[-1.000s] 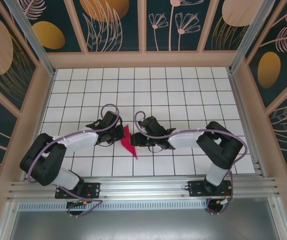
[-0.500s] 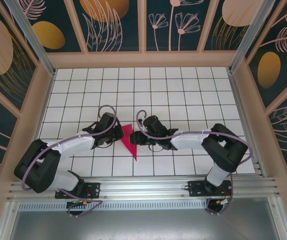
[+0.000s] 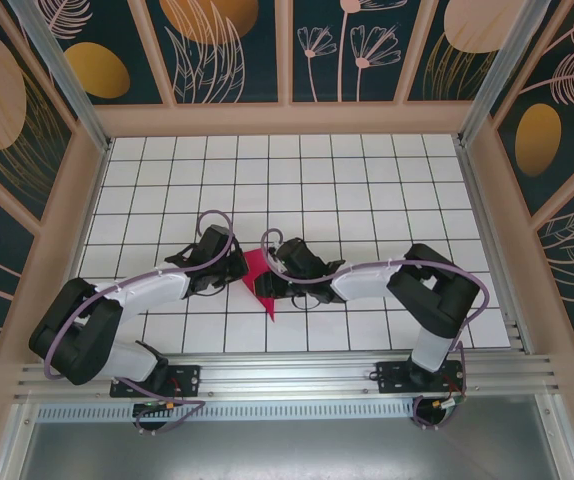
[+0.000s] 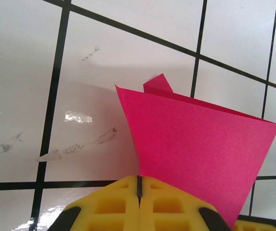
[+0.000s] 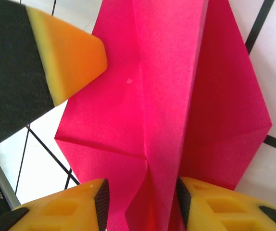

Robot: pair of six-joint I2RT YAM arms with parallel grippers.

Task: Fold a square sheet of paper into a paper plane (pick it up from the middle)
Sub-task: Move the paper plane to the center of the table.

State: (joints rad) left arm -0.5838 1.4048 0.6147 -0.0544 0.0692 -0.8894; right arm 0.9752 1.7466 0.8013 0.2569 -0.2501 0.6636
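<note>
While left gripper [image 4: 139, 183] clamps shut on the pink paper [image 3: 258, 272] edge | paper creased, on the tabletop [image 3: 367, 180] between arms | right gripper [image 5: 140, 192] parted, straddling central ridge | tip: close squarely on ridge, press crease evenly, keep left pinch firm so layers stay aligned

We reach both arms inward from our bases, elbows bent out to the sides, wrists low and facing each other, the fingertips close together. Our left gripper [image 3: 237, 268] has its yellow pads [image 4: 114, 202] pressed flat together, pinching an edge of the folded paper [image 4: 200, 144]. Our right gripper [image 3: 267, 284] holds its jaws apart, one either side of the paper's ridge.
</note>
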